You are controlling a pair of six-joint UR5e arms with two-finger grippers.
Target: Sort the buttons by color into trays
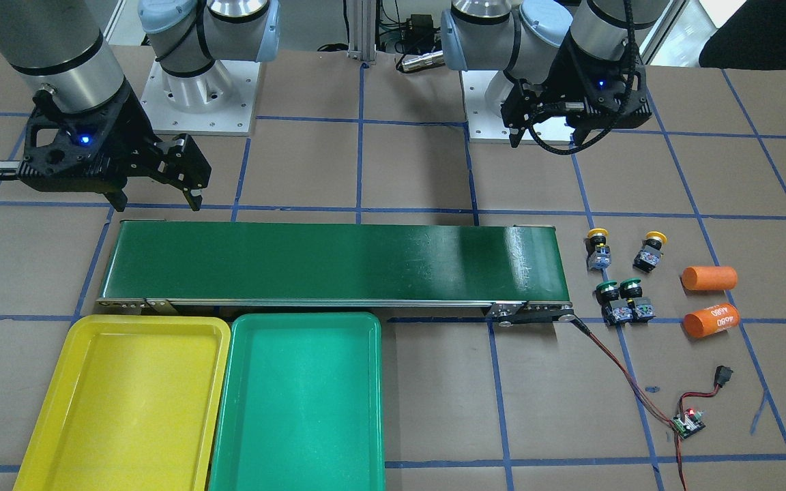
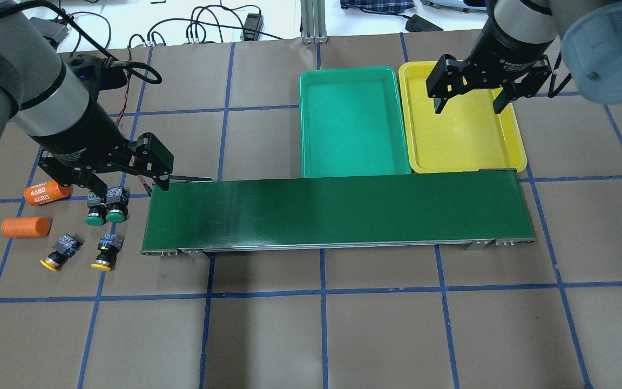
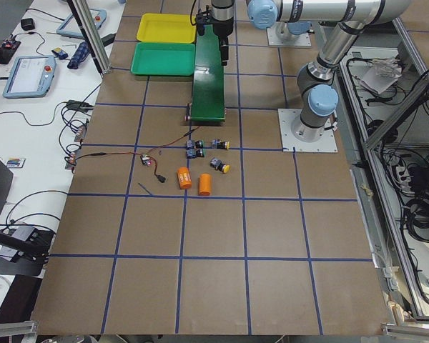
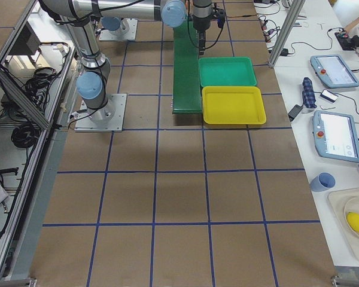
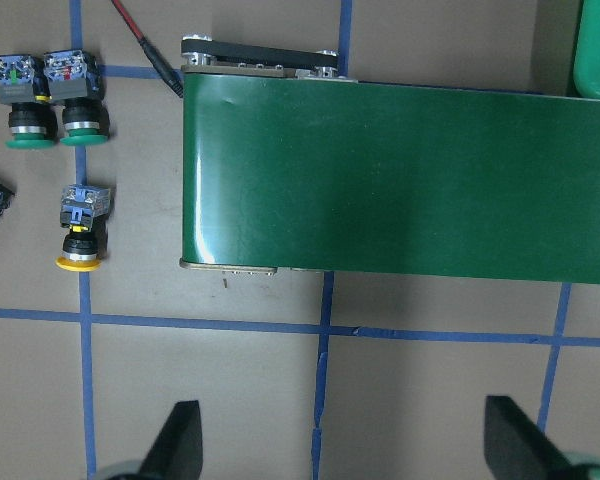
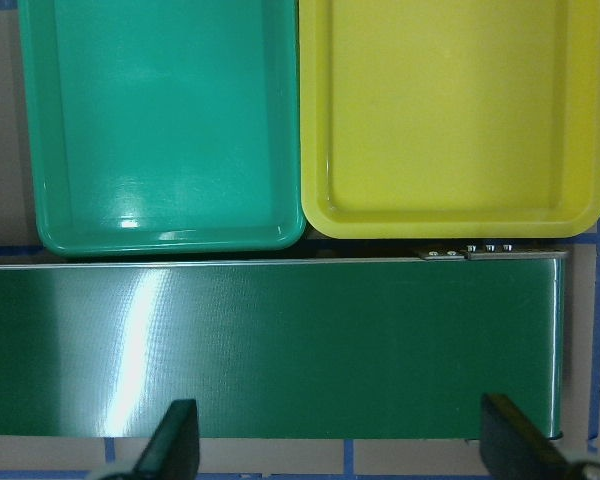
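Left gripper (image 5: 345,445), fingers spread wide, hovers at one end of the conveyor belt (image 2: 338,210). Beside that end, two touching green buttons (image 2: 106,215) and two separate yellow buttons (image 2: 101,263) lie on the table. Right gripper (image 2: 470,100), also spread, hangs by the yellow tray (image 2: 521,162), which adjoins the green tray (image 2: 305,135), well apart from the buttons.

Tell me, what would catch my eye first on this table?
A long dark-green belt runs across the middle of the table. On its far side from the robot, a green tray and a yellow tray, both empty, sit side by side. Off the belt's end on the robot's left lie four small buttons beside two orange cylinders.
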